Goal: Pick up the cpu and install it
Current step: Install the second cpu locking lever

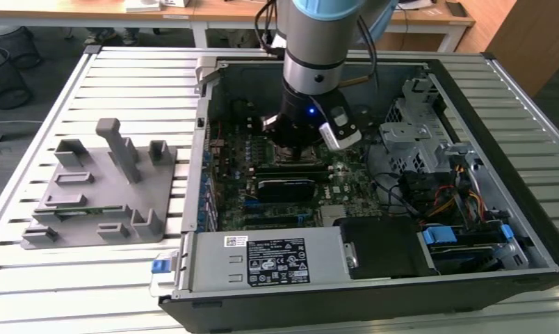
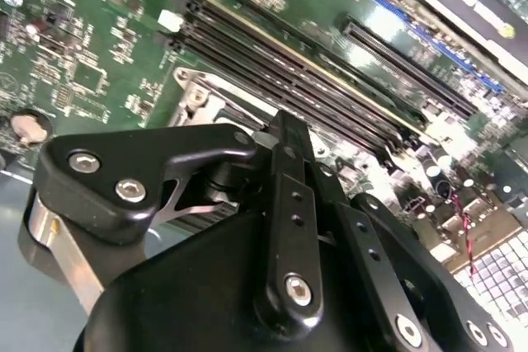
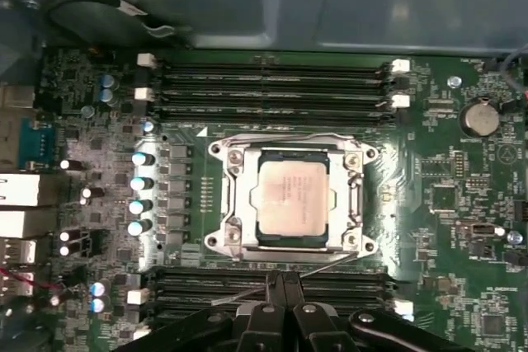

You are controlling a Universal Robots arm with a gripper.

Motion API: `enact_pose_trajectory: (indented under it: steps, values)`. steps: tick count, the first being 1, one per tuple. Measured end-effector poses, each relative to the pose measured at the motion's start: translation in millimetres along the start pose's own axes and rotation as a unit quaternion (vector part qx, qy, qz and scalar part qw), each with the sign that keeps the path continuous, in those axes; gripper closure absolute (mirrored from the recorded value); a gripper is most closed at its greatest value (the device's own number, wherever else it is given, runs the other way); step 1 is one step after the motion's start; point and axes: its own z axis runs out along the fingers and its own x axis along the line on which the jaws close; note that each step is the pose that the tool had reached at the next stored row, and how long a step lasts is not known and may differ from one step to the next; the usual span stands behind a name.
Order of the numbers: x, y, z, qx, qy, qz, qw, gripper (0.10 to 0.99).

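The cpu [image 3: 294, 195] already lies flat inside the metal frame of the socket [image 3: 227, 195] on the motherboard [image 3: 445, 195], between two banks of memory slots [image 3: 272, 88]. The gripper [image 3: 283, 286] holds nothing; its fingers are drawn together to a narrow tip that sits just beside the socket's frame, over the nearer slots. The risk, as a judgement, is that the chip is not fully seated: a slight misalignment would let any press bend the contacts underneath, and a stray sideways move of the closed tip could scrape the frame or the slots. In the exterior view the arm [image 1: 315, 42] stands nearly upright, reaching down into the open computer case [image 1: 539, 229] on the table [image 1: 131, 76], with the wrist low over the board.
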Motion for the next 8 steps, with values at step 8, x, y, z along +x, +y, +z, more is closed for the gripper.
enact_pose_trajectory:
  steps: [8]
  values:
    - [6.5, -0.9, 8.0, -0.0037, -0.0001, 0.000, 1.0000, 0.980]
